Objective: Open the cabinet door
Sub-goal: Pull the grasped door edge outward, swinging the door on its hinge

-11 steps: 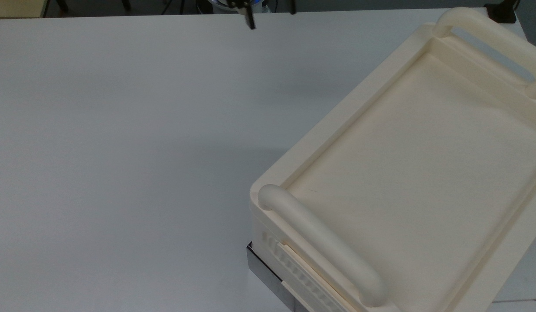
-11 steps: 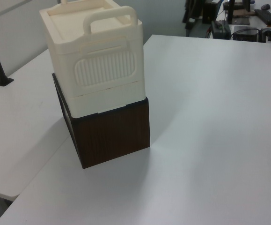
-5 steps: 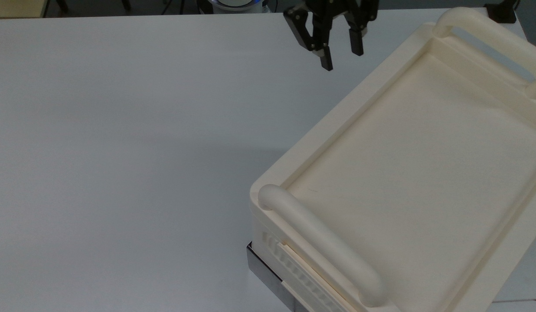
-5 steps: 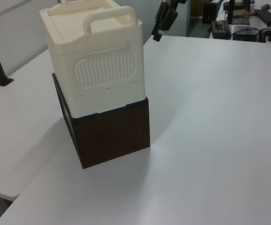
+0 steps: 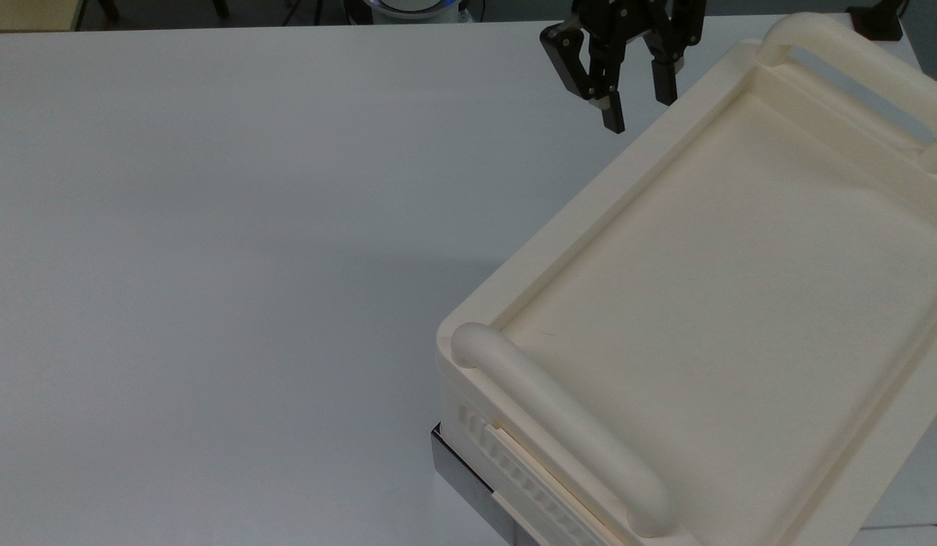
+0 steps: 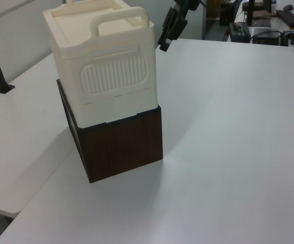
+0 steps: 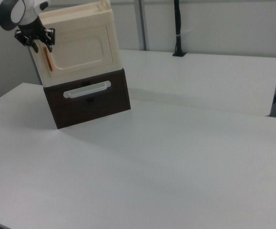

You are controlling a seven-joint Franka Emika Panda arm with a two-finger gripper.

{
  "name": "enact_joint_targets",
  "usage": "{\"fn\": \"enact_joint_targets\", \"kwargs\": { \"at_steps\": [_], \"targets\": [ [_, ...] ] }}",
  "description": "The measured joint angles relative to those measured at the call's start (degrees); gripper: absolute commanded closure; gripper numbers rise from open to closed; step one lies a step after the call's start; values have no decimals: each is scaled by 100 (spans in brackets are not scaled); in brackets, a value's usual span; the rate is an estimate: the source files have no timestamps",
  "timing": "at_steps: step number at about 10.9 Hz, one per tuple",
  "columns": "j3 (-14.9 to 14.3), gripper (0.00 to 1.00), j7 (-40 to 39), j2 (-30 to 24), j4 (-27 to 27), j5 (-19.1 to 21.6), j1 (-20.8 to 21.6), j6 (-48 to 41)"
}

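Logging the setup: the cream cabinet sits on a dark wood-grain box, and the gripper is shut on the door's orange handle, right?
Not quite. In the top view the gripper is open, holding nothing. In the right view it hangs just above the cabinet door's orange handle, not gripping it. The cabinet does sit on the dark wood-grain box.

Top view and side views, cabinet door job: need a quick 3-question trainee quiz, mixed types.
1. True or false: the gripper is shut on the copper-orange handle.
2. The cream cabinet stands on: A) the bare table, B) a dark brown box, C) a wire rack.
3. Fill in: in the right view, the handle sits near the ___ edge of the cabinet door.

Key: 1 false, its fingers are apart and it hangs beside the cabinet's upper edge. 2 B. 3 left.
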Motion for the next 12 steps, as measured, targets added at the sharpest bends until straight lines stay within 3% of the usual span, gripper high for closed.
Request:
{"fn": "enact_joint_targets", "kwargs": {
  "at_steps": [2, 3, 7, 12],
  "targets": [
    [51, 52, 113, 75, 2, 0, 0, 182],
    [53, 59, 138, 122, 2, 0, 0, 273],
    [71, 100, 152, 193, 3, 35, 0, 399],
    [80, 100, 175, 184, 0, 56, -11, 382]
  ]
}}
